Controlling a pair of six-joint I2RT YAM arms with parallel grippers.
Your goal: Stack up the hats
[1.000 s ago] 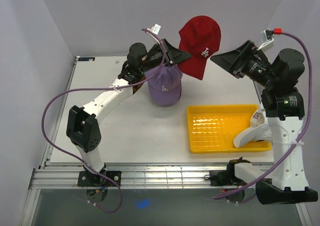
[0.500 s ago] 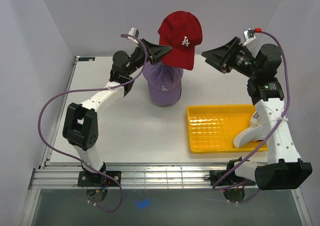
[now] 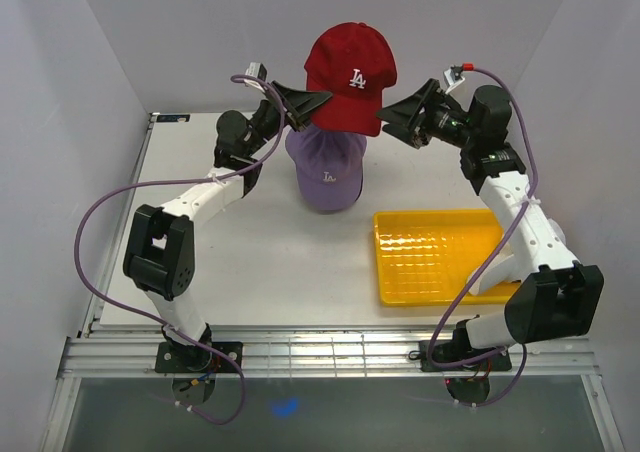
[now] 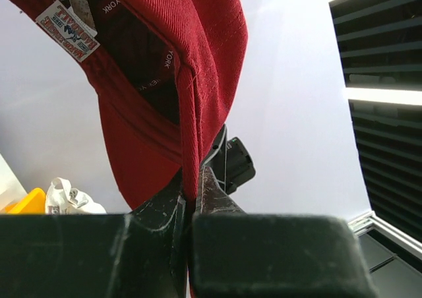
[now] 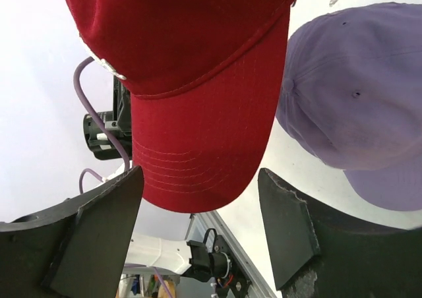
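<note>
My left gripper (image 3: 316,100) is shut on the left edge of the red cap (image 3: 349,75) and holds it in the air just above the lavender cap (image 3: 326,173), which sits on the table at the back middle. In the left wrist view the red fabric (image 4: 198,67) is pinched between the jaws of my left gripper (image 4: 191,196). My right gripper (image 3: 396,113) is open at the red cap's right side. In the right wrist view the red brim (image 5: 198,146) hangs between the open fingers (image 5: 109,225), with the lavender cap (image 5: 349,100) behind it. A white cap (image 4: 66,196) shows low in the left wrist view.
A yellow tray (image 3: 430,262) lies at the right front of the table, and my right arm reaches over its right end. White walls close in the back and the sides. Purple cables loop off both arms.
The left gripper has carried the red cap left, over the lavender cap. The right arm has swung in from the right, its open gripper now at the cap's brim.
</note>
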